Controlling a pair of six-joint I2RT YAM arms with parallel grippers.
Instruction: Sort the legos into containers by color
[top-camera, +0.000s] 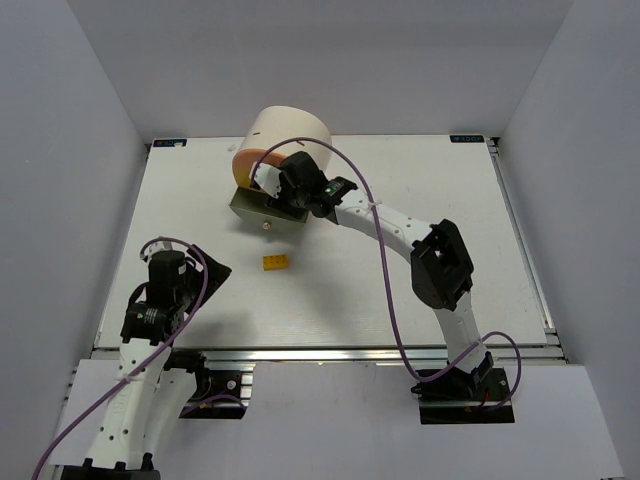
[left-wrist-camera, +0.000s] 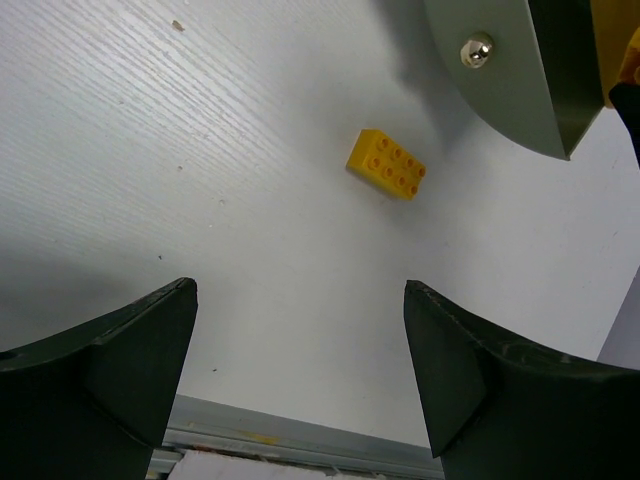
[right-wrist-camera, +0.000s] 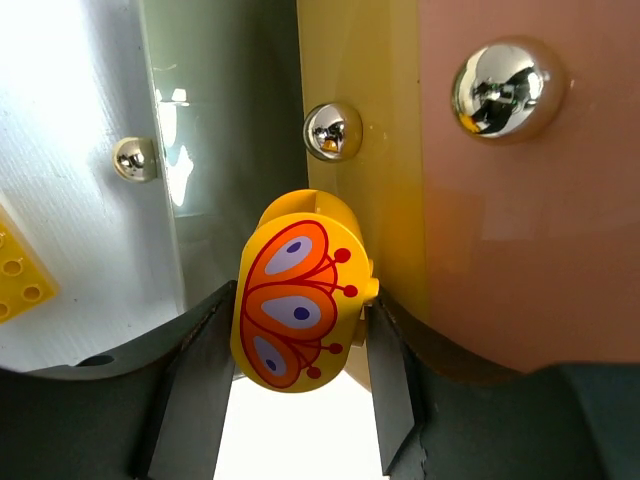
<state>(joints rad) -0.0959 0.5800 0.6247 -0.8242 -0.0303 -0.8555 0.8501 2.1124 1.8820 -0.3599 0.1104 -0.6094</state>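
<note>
One yellow lego brick lies flat on the white table, also in the left wrist view as the lego brick. My left gripper is open and empty, well short of it near the table's front edge. The cream dome cabinet stands at the back. Its containers show in the right wrist view as a pink drawer, a yellow drawer and a grey-blue drawer, each with a shiny knob. My right gripper is half open around a round yellow disc with red-orange markings, right in front of the yellow drawer.
The grey-blue drawer juts out from the cabinet toward the brick. Its front and knob fill the upper right of the left wrist view. The metal table edge lies just below my left fingers. White walls enclose the table.
</note>
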